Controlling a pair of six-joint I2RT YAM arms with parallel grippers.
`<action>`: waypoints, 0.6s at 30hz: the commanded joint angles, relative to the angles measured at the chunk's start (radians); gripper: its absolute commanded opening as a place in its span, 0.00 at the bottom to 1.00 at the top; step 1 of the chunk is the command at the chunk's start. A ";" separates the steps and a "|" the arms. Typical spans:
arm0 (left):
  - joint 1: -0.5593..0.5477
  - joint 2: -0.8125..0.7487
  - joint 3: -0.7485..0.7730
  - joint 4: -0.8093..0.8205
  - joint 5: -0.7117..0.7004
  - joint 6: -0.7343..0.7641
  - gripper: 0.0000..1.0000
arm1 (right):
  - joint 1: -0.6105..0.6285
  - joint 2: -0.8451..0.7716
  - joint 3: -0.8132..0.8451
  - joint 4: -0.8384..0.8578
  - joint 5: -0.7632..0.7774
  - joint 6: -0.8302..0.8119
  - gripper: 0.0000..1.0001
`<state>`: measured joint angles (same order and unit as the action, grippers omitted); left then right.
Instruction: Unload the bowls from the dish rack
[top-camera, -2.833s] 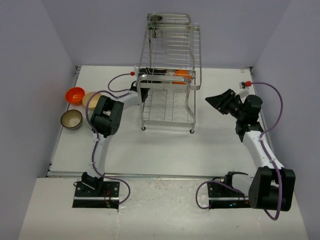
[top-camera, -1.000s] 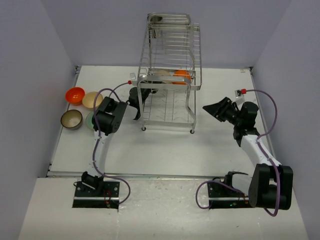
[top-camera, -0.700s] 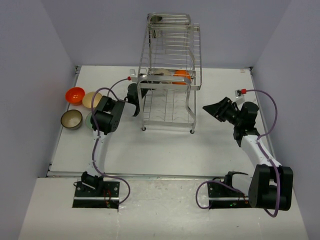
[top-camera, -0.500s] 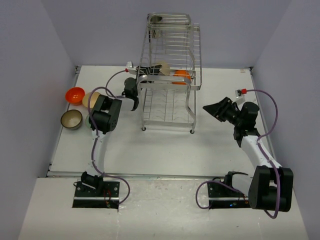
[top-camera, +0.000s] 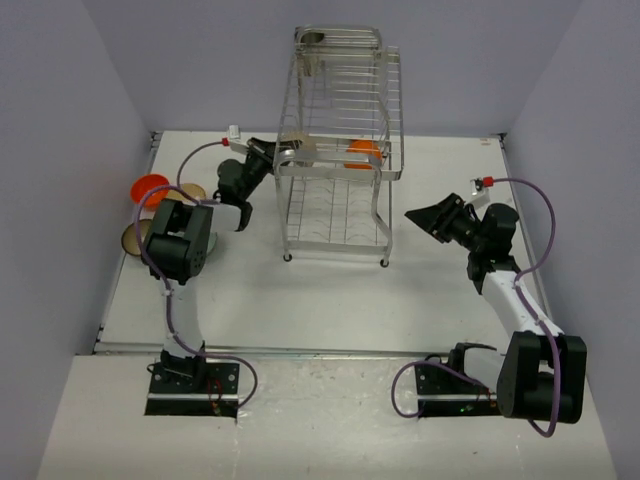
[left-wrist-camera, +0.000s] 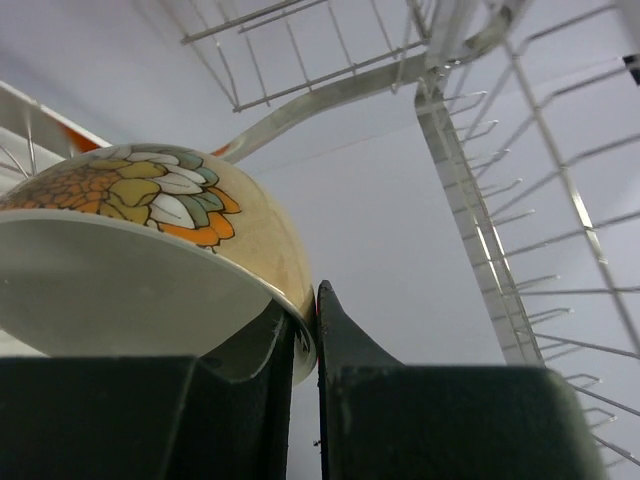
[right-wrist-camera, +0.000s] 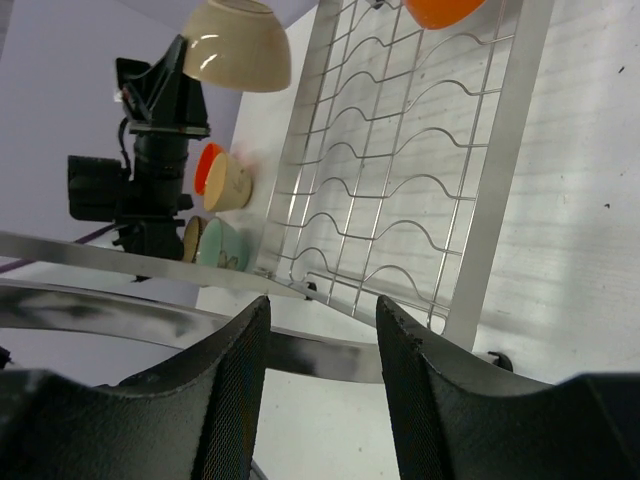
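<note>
Two tiers of shiny wire make up the dish rack (top-camera: 340, 110), the largest thing on the white table (top-camera: 330, 300); it stands at the middle far side, where either arm can reach it from its own flank. Both arms flank it: the left one leans in at the rack's left edge, while the right one sits well apart on the right, its camera trained on the rack. The right gripper (right-wrist-camera: 318, 330) has its fingers spread and carries nothing, so it looks to be waiting its turn. The left gripper (left-wrist-camera: 308, 330) is pinched onto the rim of a flower-patterned cream bowl (left-wrist-camera: 150, 240), one finger inside the lip and one outside. A rim grip like this suits a bowl too wide to span, though a thin lip could slip if the wrist tilts. That bowl hangs in the air just beside the rack's left bars, above the table, and the step in hand appears to be carrying it to the group on the left. Counted: one bowl in the gripper and one orange bowl (top-camera: 362, 152) in the rack's right side. Four lie grouped on the table at the far left: an orange one (top-camera: 148, 186), a plain cream one (right-wrist-camera: 236, 182), a mint one (right-wrist-camera: 225, 245) and a brown-olive one (top-camera: 130, 236), close enough to touch.
</note>
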<state>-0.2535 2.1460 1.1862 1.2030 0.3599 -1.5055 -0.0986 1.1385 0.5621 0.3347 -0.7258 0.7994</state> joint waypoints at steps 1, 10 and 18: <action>0.051 -0.234 -0.026 0.080 0.068 0.169 0.00 | -0.004 0.000 -0.004 0.070 -0.034 0.021 0.48; 0.152 -0.507 -0.013 -0.605 0.065 0.564 0.00 | -0.006 -0.019 -0.025 0.089 -0.038 0.020 0.48; 0.255 -0.600 0.165 -1.281 -0.140 0.850 0.00 | -0.004 -0.017 -0.027 0.096 -0.046 0.015 0.48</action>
<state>-0.0341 1.6180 1.2549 0.1932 0.3412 -0.8394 -0.0986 1.1374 0.5426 0.3824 -0.7521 0.8215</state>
